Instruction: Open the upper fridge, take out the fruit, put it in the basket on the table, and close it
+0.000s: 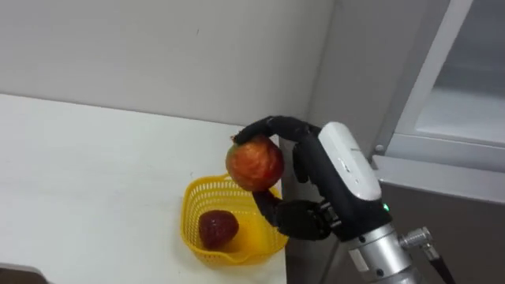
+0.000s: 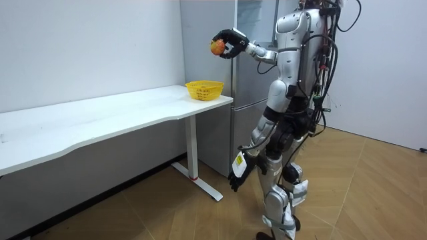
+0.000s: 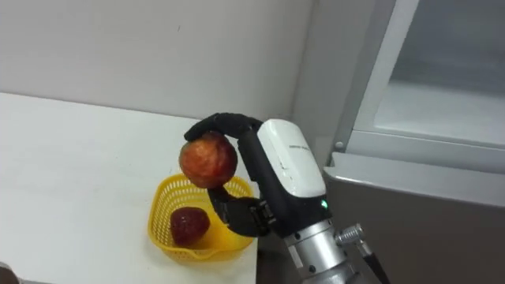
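Observation:
A red-yellow apple is held in my right hand, with the fingers curled over its top and the thumb under it. The hand hovers high above a yellow mesh basket at the corner of the white table. A dark red fruit lies inside the basket. In the room view I stand beside the fridge with the apple raised high over the basket. My left hand hangs by my thigh with relaxed fingers.
The grey fridge stands right of the table, its upper compartment open, with a pale shelf edge showing. A white wall runs behind the table. Wooden floor lies around me.

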{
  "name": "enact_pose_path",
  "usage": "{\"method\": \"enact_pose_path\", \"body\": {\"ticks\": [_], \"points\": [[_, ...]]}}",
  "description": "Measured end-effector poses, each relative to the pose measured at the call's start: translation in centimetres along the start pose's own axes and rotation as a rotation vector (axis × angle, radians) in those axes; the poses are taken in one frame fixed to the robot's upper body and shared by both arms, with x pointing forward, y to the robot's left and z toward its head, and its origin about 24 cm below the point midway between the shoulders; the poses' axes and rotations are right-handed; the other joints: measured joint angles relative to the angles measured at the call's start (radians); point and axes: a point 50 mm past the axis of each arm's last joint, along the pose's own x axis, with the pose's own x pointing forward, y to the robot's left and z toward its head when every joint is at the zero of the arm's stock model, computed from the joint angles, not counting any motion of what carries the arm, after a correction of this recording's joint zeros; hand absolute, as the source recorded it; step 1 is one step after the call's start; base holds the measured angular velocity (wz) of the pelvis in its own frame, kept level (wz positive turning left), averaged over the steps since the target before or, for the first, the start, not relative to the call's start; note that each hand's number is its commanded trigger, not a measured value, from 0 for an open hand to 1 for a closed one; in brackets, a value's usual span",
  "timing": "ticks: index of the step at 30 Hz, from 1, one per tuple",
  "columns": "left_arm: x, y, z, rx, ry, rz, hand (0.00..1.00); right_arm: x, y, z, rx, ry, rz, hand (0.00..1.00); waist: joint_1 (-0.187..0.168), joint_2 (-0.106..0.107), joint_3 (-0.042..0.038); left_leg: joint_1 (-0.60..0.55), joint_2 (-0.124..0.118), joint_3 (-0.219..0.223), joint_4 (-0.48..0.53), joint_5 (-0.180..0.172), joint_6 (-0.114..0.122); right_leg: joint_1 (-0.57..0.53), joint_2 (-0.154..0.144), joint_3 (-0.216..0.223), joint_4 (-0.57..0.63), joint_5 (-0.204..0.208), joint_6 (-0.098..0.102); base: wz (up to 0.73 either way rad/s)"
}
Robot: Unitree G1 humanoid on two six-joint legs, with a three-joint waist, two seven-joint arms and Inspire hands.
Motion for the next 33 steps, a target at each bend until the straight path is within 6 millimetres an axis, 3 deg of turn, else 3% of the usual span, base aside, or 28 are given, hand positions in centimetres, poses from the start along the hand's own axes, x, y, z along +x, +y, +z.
{"method": "enact_pose_path", "body": {"ticks": [9, 15, 24, 31, 32, 33], "points": [[0.0, -0.2, 0.0, 0.015, 0.005, -0.024, 0.00, -0.5, 2.0, -2.4, -0.025, 0.097, 0.097, 1.00, 0.017, 0.008, 0.0103, -0.001, 0.000, -0.017, -0.002, 0.000, 0.000, 0.019, -0.001, -0.019, -0.016, 0.000, 0.000, 0.07], [0.1, 0.1, 0.3, 0.030, -0.001, -0.057, 0.00, -1.8, 3.4, -5.1, -0.075, 0.229, 0.189, 1.00, 0.017, -0.001, 0.0104, -0.006, -0.001, -0.021, -0.001, 0.000, 0.000, 0.017, -0.003, -0.024, -0.016, -0.002, 0.003, 0.02], [0.1, 0.1, 0.2, 0.042, 0.016, -0.080, 0.00, -2.8, 3.8, -6.6, -0.150, 0.278, 0.247, 1.00, 0.023, -0.023, 0.0083, 0.004, -0.002, -0.028, 0.002, 0.000, 0.000, 0.029, -0.004, -0.030, -0.015, -0.002, 0.003, 0.02], [0.2, 0.5, 0.3, 0.040, 0.014, -0.069, 0.00, -3.0, 4.0, -7.7, -0.190, 0.320, 0.282, 1.00, 0.046, -0.022, 0.0110, -0.003, -0.003, -0.028, 0.003, 0.001, 0.000, 0.025, -0.007, -0.034, -0.016, -0.002, 0.003, 0.00], [0.2, 0.5, 0.3, 0.036, 0.016, -0.066, 0.00, -2.8, 3.9, -7.7, -0.191, 0.317, 0.280, 0.98, 0.046, -0.021, 0.0113, -0.004, -0.003, -0.029, 0.003, 0.001, 0.000, 0.025, -0.006, -0.034, -0.016, -0.002, 0.003, 0.04], [0.2, 0.5, 0.3, 0.034, 0.016, -0.065, 0.00, -2.7, 3.9, -7.6, -0.192, 0.314, 0.278, 0.52, 0.046, -0.021, 0.0114, -0.004, -0.003, -0.031, 0.003, 0.001, 0.000, 0.026, -0.006, -0.034, -0.016, -0.002, 0.003, 0.04]]}}
